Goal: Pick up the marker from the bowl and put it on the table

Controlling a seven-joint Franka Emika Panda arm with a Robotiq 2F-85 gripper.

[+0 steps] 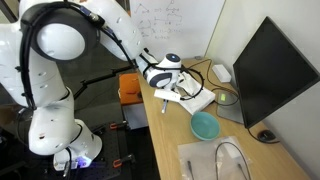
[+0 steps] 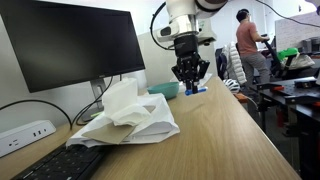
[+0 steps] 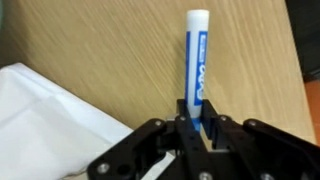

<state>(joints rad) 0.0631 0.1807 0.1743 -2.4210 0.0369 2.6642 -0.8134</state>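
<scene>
**End effector**: black fingers pinching the near end of the marker.

**Marker:** a slim white barrel with a blue label. It projects straight out past the fingertips, seen against bare tabletop close to the long front edge.

**White cloth**: just beside the end effector.

**Bowl**: teal, standing apart beyond the cloth.
</scene>
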